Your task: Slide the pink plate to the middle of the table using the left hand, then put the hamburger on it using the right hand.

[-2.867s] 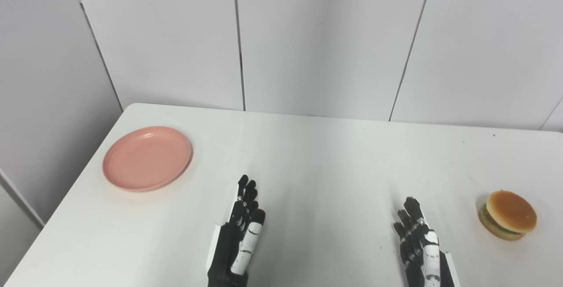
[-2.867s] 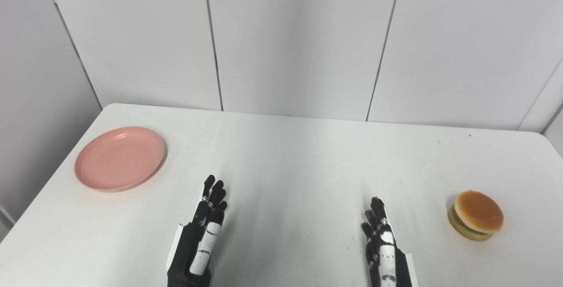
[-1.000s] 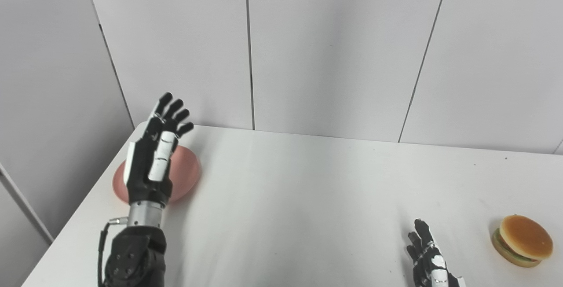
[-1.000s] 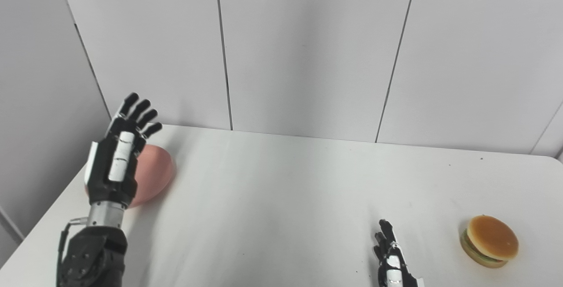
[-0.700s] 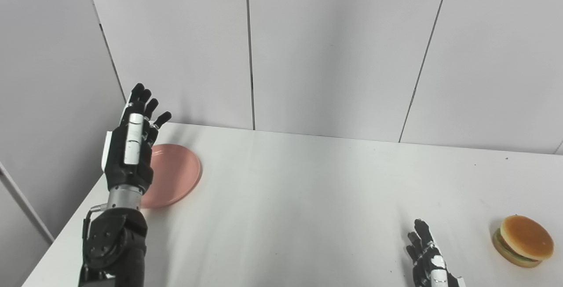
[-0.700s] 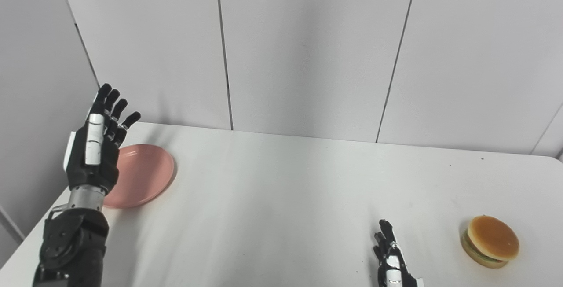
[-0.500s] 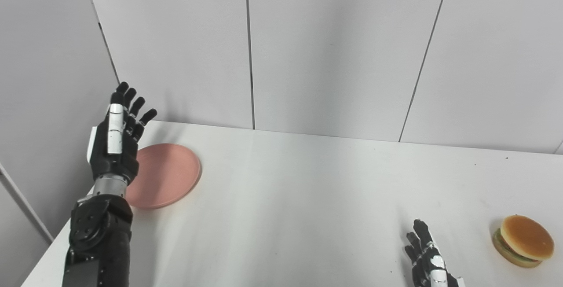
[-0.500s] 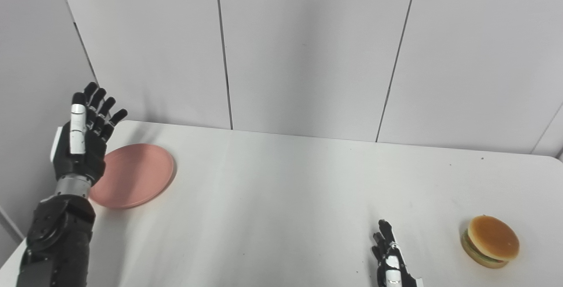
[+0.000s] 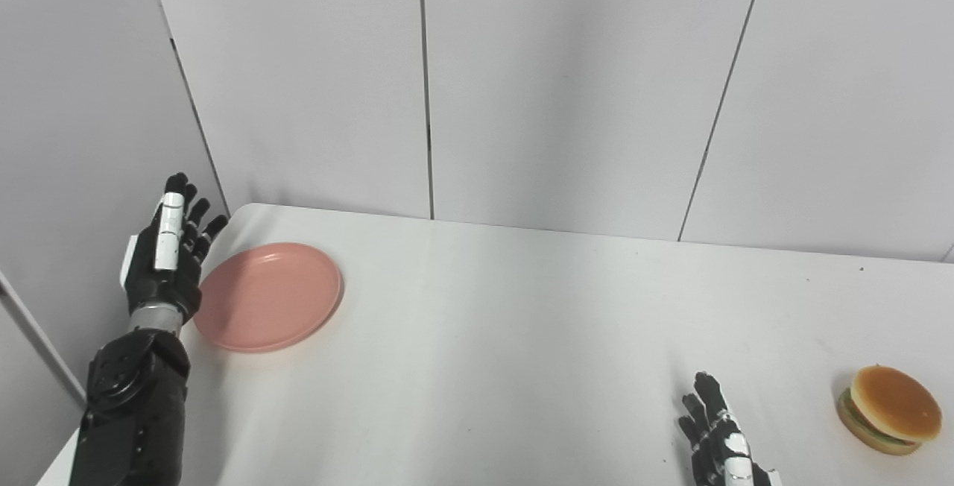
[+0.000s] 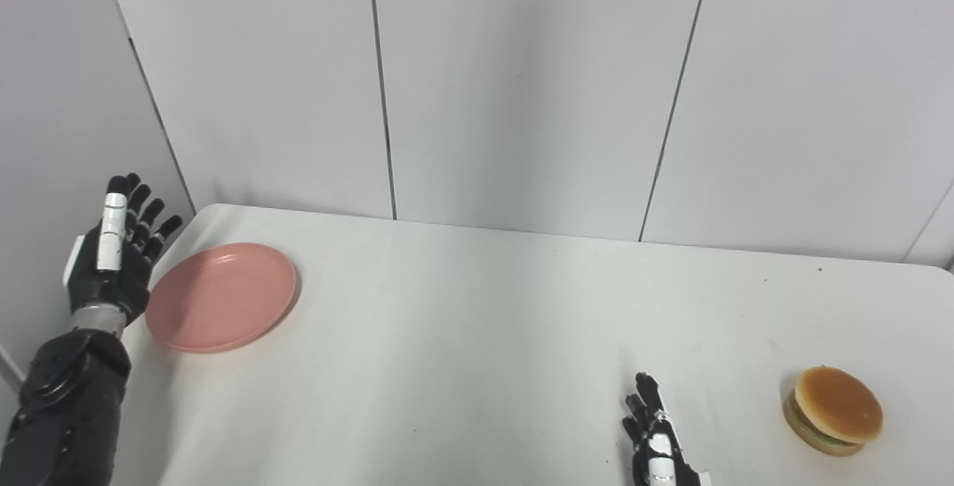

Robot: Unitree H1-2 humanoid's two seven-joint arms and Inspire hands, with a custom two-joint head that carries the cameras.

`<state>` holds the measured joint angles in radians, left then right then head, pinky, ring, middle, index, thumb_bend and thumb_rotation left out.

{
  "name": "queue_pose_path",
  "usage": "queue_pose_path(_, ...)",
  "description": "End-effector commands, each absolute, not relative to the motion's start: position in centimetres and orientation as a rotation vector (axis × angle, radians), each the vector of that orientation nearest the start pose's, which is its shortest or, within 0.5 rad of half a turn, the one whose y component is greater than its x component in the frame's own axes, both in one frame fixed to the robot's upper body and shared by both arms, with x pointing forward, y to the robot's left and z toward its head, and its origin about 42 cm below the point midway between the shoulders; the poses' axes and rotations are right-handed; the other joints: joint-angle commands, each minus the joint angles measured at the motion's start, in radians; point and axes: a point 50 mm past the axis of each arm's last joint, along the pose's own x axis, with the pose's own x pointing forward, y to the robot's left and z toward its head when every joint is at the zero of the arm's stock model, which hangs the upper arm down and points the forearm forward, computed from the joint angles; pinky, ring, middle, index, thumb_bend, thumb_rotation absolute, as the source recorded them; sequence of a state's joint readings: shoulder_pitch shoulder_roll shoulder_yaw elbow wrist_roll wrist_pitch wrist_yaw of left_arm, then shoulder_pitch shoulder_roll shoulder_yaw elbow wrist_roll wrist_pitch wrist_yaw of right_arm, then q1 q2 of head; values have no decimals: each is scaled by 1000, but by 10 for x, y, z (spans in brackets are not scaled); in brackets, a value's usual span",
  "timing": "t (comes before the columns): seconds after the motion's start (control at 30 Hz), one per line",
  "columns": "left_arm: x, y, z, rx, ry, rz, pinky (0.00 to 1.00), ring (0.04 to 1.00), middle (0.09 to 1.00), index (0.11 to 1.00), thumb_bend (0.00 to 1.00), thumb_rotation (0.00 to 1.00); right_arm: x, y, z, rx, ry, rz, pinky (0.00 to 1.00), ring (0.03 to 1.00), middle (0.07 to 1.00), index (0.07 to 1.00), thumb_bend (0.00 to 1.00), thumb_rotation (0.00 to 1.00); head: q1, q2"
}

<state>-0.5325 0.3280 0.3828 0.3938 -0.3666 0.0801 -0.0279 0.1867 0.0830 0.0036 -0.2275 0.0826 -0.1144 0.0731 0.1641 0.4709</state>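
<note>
The pink plate (image 9: 268, 297) lies flat near the far left corner of the white table (image 9: 522, 337). My left hand (image 9: 166, 259) stands upright just left of the plate's rim, palm facing it, fingers straight and apart, holding nothing. Whether it touches the rim I cannot tell. The hamburger (image 9: 891, 408) sits near the right edge of the table. My right hand (image 9: 717, 447) rests low at the front edge, left of the hamburger and well apart from it, fingers extended and empty.
White wall panels (image 9: 566, 83) rise right behind the table's far edge, and a grey wall (image 9: 67, 136) stands close on the left beside my left hand. The table's left edge (image 10: 141, 367) runs just under my left forearm.
My left hand rose from the table front, passed over the plate, then swung left and down to stand beside the plate's left rim. The right hand barely moved. The camera tilted up early.
</note>
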Motion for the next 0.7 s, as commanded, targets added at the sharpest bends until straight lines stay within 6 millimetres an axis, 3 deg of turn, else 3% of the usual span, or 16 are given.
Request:
queue_pose_path(0.0,445,408,264,-188,-343,260,898,980,999,926,890,728,177,-206,97,144,-44,-35,977,965,980,930,641,1000,2,3)
queue_pose_path(0.43,443,447,277,-100,-357,320,912,966,968,944,874,712,177,-208,98,144,-44,-39,976,964,979,933,638,1000,3,5)
queue_pose_path(0.67,444,458,268,-72,-320,331,907,976,959,946,891,692,176,-207,98,138,-41,-35,972,968,987,941,641,1000,-5,8)
